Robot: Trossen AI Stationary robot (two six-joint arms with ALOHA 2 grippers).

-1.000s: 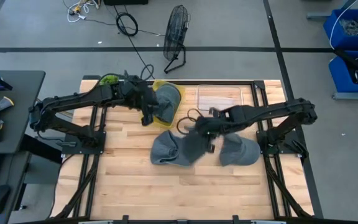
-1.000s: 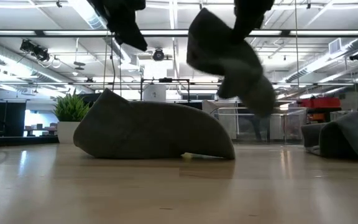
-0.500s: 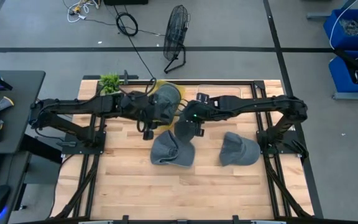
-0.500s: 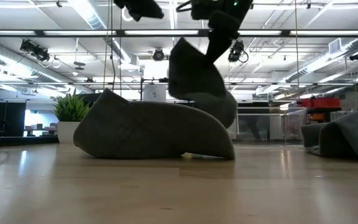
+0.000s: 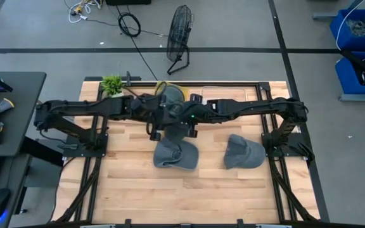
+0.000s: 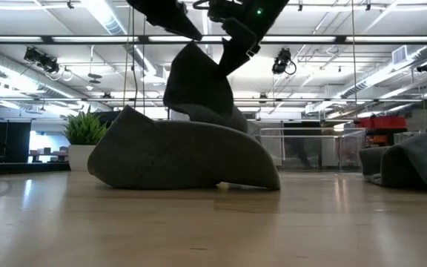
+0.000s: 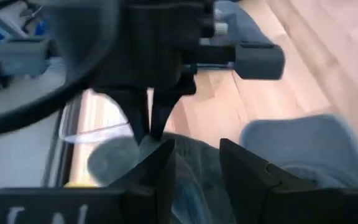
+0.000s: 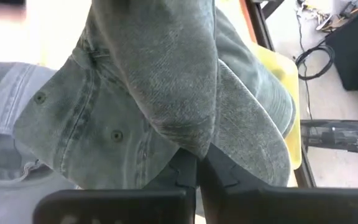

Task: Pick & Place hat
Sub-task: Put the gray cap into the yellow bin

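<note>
Above the table's far middle, the right gripper [image 5: 187, 120] is carrying a grey hat [image 6: 197, 85], its fingers pinched tight on a fold of the cloth so that the hat is hanging below them, clear of the wood. Just beside it, the left gripper [image 5: 155, 121] is hovering with its fingers parted and nothing between them, facing the right one at close quarters. Beyond both grippers a yellow bin [image 5: 163, 87] is already holding another grey hat [image 5: 172, 95], which looks to be the drop place. Below and nearer than the carried hat, a second hat on the table [image 6: 184, 157] is lying flat; a third hat [image 5: 244, 152] is resting well off to the right arm's side.

To do this step well, the right arm is best holding the hat still for the left gripper to close on it, and opening only at that handover, leaving the left arm to take the hat to the bin. The two grippers are crowding each other, so a slow approach should avoid a knock.
</note>
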